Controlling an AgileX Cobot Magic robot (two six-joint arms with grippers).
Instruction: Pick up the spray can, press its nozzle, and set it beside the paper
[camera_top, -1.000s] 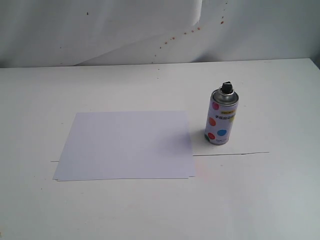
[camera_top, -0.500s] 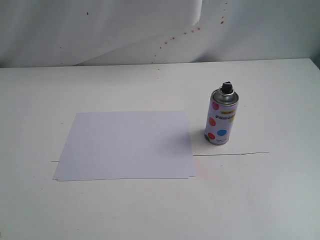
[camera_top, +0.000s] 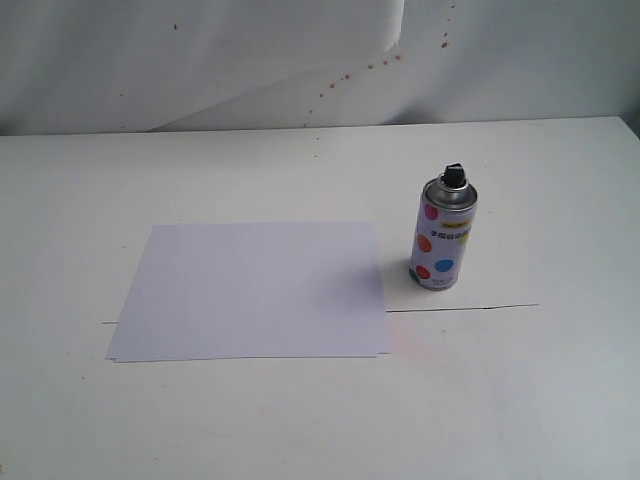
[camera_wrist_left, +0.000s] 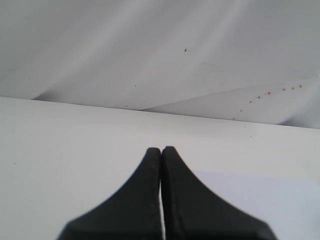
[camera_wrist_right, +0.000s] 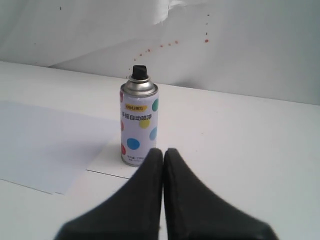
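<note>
The spray can (camera_top: 444, 240) is seen standing upright on the white table (camera_top: 200, 170), just beside the paper (camera_top: 250, 290) at its 3 o'clock, with a narrow strip of bare table left between the two. The black nozzle (camera_top: 455, 175) is seated on the silver top, at the can's 12 o'clock. The paper is laid flat, its long sides running from 9 to 3 o'clock. A thin dark line (camera_top: 470, 307) is drawn across the table just past the can's base at 6 o'clock, running out from the paper's edge toward 3 o'clock. A white backdrop (camera_top: 200, 60) flecked with small red specks (camera_top: 345, 75) is hung behind the table at 12 o'clock.

The left hand (camera_wrist_left: 161, 151) is shown closed, its two black fingers (camera_wrist_left: 140, 200) pressed together along their length; the table and a corner of the paper are seen beyond it. The right hand (camera_wrist_right: 163, 152) is likewise closed, finger against finger, and is held apart from the can, which is seen upright just beyond its tips with the paper lying beside it. The can is touched by neither hand.
</note>
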